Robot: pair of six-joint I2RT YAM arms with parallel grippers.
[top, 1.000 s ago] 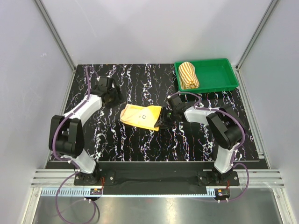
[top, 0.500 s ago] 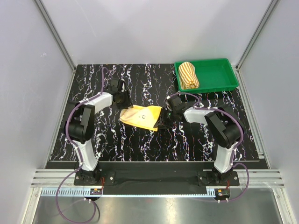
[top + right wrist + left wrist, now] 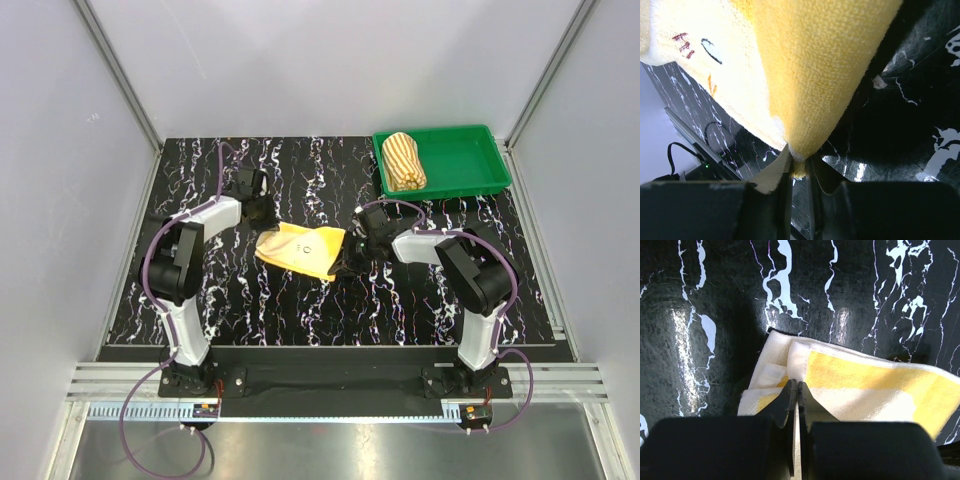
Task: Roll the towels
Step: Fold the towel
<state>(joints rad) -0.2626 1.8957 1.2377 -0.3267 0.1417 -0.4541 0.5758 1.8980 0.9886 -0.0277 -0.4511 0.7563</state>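
Observation:
The yellow towel (image 3: 303,250) lies partly folded in the middle of the black marble table, with small lettering on its cream side (image 3: 695,45). My left gripper (image 3: 266,216) is at the towel's far left edge. In the left wrist view its jaws (image 3: 797,385) are pressed together on a fold of the yellow-and-cream cloth (image 3: 865,385). My right gripper (image 3: 350,258) is at the towel's right corner, shut on a pinch of yellow cloth (image 3: 810,65) that hangs up from between the fingers (image 3: 800,167). The striped towel (image 3: 404,160) lies rolled in the tray.
A green plastic tray (image 3: 470,165) stands at the back right corner of the table, with the striped roll at its left end. Grey walls and aluminium rails enclose the table on three sides.
My left arm has swung in from the far left to the towel's edge and its jaws have closed there. My right gripper has tightened on the towel's right corner.

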